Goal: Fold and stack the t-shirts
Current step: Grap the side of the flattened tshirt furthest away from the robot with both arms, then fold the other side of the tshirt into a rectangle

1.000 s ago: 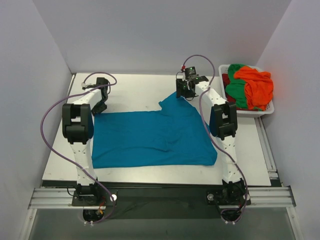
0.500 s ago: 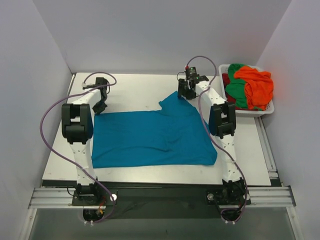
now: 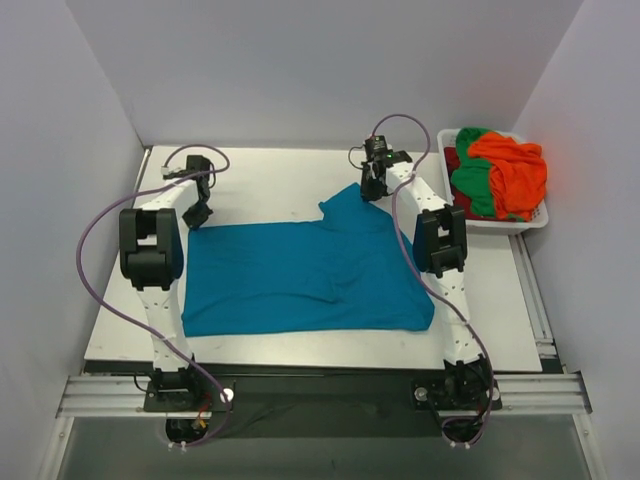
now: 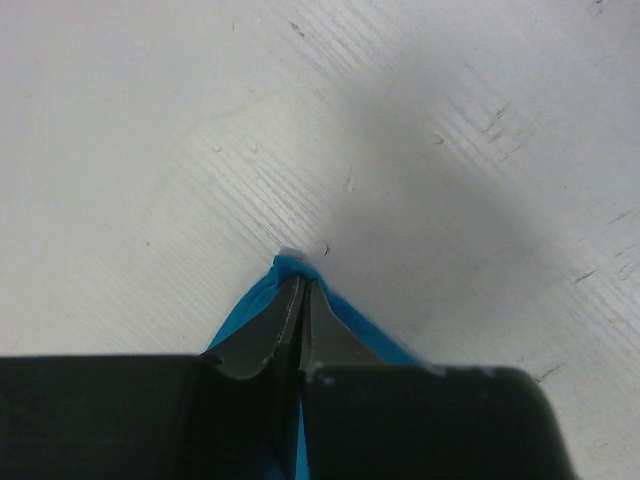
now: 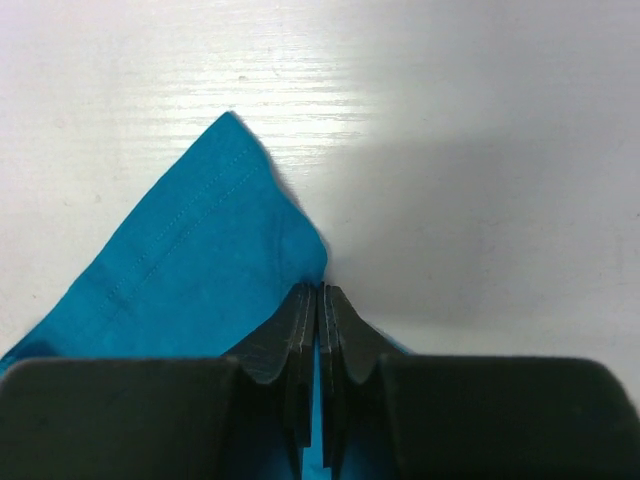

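Note:
A teal t-shirt (image 3: pixel 300 275) lies spread flat on the white table (image 3: pixel 270 175). My left gripper (image 3: pixel 197 213) is at its far left corner, and in the left wrist view that gripper (image 4: pixel 301 285) is shut with a small fold of the teal t-shirt (image 4: pixel 345 318) pinched between the tips. Over at the far right edge, beside the sleeve, is my right gripper (image 3: pixel 370 190). The right wrist view shows this gripper (image 5: pixel 320 292) shut on the teal t-shirt (image 5: pixel 200 270) hem. Orange (image 3: pixel 515 170), green (image 3: pixel 470 188) and dark red (image 3: pixel 452 160) t-shirts are piled at the far right.
The pile of shirts sits in a white plastic basket (image 3: pixel 530 222) at the table's far right corner. Grey walls close in the table on three sides. Purple cables loop over both arms.
Both grippers have closed onto the teal shirt's far edge. The right gripper has shifted slightly to the left, and the cloth near it has bunched a little.

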`<state>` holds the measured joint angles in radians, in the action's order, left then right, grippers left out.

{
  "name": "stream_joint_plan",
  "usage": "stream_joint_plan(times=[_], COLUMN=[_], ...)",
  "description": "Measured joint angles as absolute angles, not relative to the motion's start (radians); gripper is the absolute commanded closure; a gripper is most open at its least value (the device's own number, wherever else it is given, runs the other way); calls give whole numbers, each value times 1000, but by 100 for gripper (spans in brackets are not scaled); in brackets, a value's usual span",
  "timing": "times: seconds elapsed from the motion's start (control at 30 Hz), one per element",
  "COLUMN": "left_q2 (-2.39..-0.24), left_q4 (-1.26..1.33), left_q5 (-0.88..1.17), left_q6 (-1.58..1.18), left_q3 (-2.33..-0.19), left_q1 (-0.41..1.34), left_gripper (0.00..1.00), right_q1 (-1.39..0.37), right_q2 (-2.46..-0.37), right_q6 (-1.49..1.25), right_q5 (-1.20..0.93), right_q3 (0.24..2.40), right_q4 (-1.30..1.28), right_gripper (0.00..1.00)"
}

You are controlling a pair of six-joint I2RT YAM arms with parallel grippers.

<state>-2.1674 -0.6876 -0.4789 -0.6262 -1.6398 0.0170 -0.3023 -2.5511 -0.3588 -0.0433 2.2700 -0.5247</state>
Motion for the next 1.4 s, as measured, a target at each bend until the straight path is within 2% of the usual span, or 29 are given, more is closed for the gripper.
stream_joint_plan(times=[0.57,0.9,1.13,1.4], left_q2=[-2158,-2158,-2152,-2052], left_q4=[-563,-468,-405,-323], left_q5=[-327,-201,-121,-33], left_q6=[-593,-590,-591,-600], left_q3=[-1637,-1677,-1654,-1465], left_q1=[7,-25,-43,-62], left_gripper=[100,100,100,100], right_q1=[-253,-224,-231,-231], right_q2=[-2504,-2375,-2262,-2078], right_q6=[-336,-309,-315,-352], right_q5=[80,105,106,113], right_q3=[2232,2166,2007,1732], right_q4=[-523,-486,-453,-422], right_gripper=[100,100,100,100])
